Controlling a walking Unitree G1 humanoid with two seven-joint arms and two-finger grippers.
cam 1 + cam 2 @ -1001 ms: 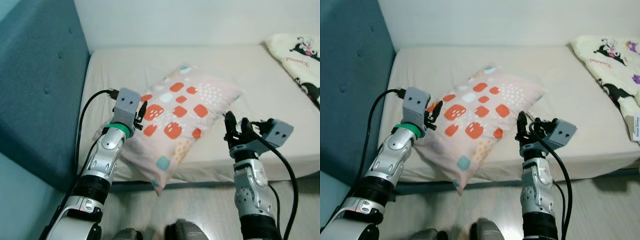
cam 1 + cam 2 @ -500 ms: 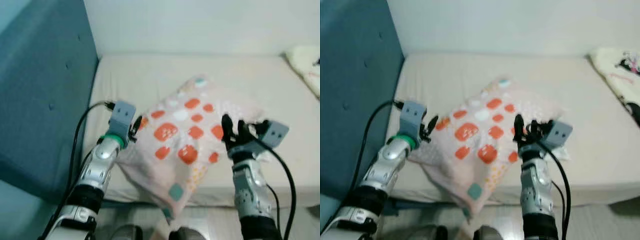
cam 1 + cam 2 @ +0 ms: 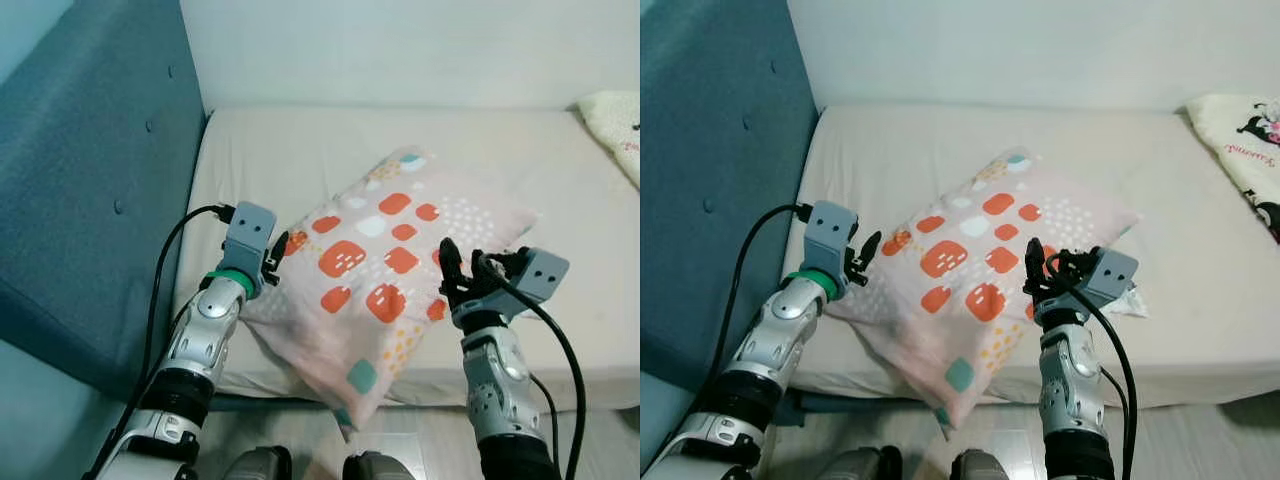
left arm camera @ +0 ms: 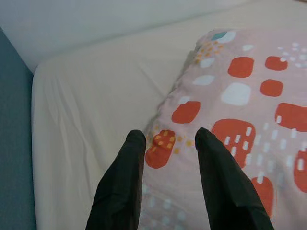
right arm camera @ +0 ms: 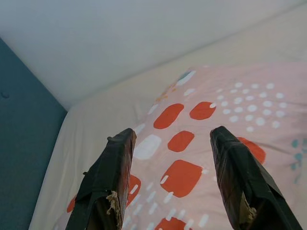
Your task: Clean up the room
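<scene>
pillow (image 3: 390,275) on bed (image 3: 300,160), between claws

A bedroom in a home: a bare cream mattress (image 3: 330,150) ahead of both grippers, a teal padded headboard (image 3: 90,190) beside the left gripper (image 3: 275,250), and a patterned pillow (image 3: 390,270).

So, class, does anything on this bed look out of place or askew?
Yes: the patterned pillow lies diagonally across the mattress, one corner hanging over the front edge towards the floor, between the left gripper and right gripper.
</scene>
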